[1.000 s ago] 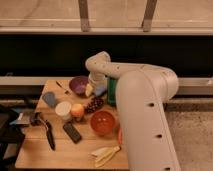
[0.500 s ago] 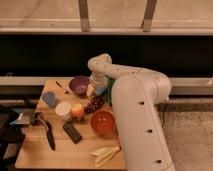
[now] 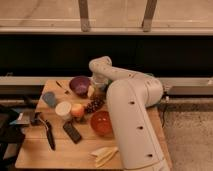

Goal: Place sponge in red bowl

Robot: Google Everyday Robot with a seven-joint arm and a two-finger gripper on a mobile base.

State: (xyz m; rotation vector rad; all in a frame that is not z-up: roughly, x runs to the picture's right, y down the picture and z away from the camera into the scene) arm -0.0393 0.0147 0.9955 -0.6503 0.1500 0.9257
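The red bowl [image 3: 102, 123] stands on the wooden table [image 3: 35, 152], right of the middle and in front of the arm. A small pale shape [image 3: 90, 91], a finger of my open gripper, shows between the purple bowl [image 3: 79, 84] and the arm's end. My gripper [image 3: 96, 86] reaches down at the back of the table, behind the red bowl. The white arm hides most of the gripper.
A grey-blue pad [image 3: 49, 99], a white cup [image 3: 63, 109], an orange fruit [image 3: 77, 110], dark grapes [image 3: 94, 104], a black flat device [image 3: 72, 131], a black-handled tool [image 3: 48, 134] and pale yellow pieces [image 3: 104, 155] lie on the table. The arm covers the right side.
The arm has shifted a little over the table's right side. The gripper stays by the purple bowl. The objects have not moved.
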